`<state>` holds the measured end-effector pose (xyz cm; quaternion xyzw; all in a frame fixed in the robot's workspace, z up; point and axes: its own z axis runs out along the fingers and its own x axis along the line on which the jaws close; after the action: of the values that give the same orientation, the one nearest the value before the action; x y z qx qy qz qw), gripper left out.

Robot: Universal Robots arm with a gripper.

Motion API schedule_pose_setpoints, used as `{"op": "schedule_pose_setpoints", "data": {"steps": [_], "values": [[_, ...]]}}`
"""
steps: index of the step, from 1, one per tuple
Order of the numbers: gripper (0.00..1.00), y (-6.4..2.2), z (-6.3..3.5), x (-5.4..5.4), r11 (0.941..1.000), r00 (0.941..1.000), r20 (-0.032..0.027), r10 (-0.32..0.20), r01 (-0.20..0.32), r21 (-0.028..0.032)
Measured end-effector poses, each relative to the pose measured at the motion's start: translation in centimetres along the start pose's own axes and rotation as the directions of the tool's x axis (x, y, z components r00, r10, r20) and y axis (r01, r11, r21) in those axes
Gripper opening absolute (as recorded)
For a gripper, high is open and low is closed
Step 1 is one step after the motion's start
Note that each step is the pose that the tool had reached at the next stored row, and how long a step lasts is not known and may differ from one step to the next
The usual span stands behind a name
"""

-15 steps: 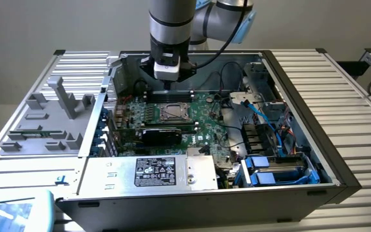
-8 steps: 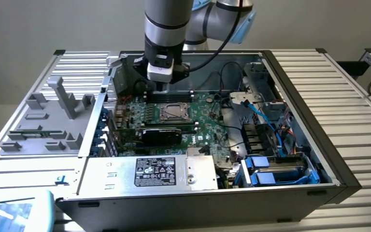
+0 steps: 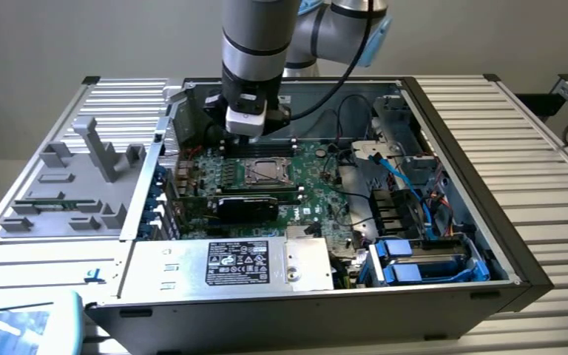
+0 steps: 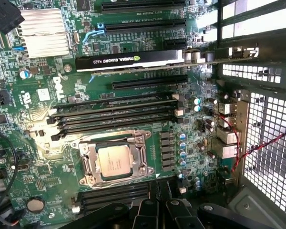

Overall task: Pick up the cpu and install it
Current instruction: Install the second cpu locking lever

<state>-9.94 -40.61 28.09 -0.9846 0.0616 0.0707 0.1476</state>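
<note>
Nearest the exterior camera, the labelled power supply (image 3: 234,265) fronts the open case, behind it the cpu (image 3: 261,172) seemingly seated already, gripper (image 3: 245,132) above; wrist view: cpu (image 4: 113,160) inside its socket frame (image 4: 88,164), gripper (image 4: 157,212) closed, empty.

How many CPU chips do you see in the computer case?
1. The cpu lies in its socket on the motherboard, between memory slots, below the gripper. Others could be hidden.
</note>
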Motion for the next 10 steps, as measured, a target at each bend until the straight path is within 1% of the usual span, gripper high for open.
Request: {"op": "schedule_pose_setpoints", "data": {"steps": [1, 3, 5, 10], "values": [[0.12, 0.17, 0.0, 0.02, 1.0, 1.0, 0.0, 0.0, 0.0, 0.001], [0.12, 0.54, -0.03, 0.07, 1.0, 1.0, 0.0028, 0.001, -0.001, 0.0036], [0.12, 0.86, -0.11, 0.13, 1.0, 1.0, 0.0043, 0.002, -0.002, 0.0041], [0.12, 1.05, -0.01, 0.37, 1.0, 0.9999, 0.0065, 0.008, -0.008, 0.0045]]}}
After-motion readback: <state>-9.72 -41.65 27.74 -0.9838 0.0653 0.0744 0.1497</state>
